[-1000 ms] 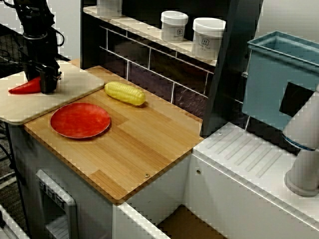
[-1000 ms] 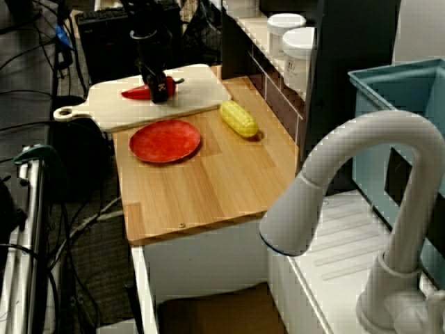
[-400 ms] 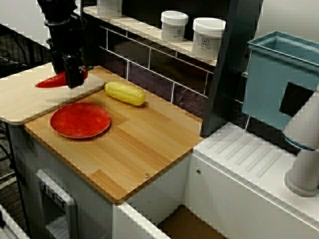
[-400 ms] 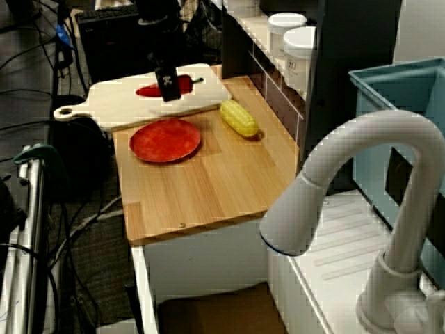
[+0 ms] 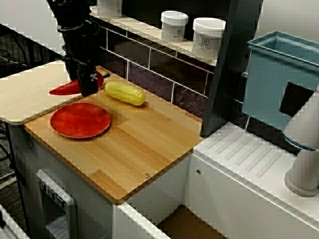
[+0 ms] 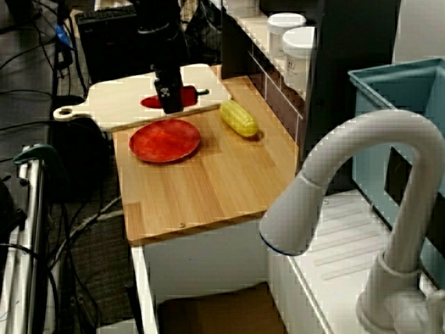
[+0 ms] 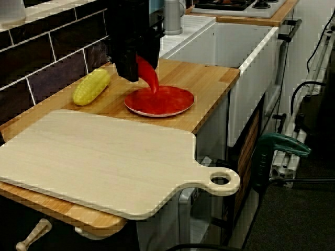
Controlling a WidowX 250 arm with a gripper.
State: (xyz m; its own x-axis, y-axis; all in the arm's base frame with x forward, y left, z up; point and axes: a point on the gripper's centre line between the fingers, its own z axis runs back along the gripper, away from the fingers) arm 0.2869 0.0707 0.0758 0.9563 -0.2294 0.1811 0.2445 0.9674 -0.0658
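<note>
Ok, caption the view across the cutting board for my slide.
Claw grips a red chili pepper near the red plate and corn cob.

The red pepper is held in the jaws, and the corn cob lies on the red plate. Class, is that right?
No. The corn cob lies on the wooden counter beside the red plate, not on it; the view from above shows this. The red pepper is held in the jaws, as stated.

Wooden counter (image 5: 149, 144) bears a pale cutting board (image 5: 25, 94), red plate (image 5: 79, 120) and corn (image 5: 124, 93).
</note>
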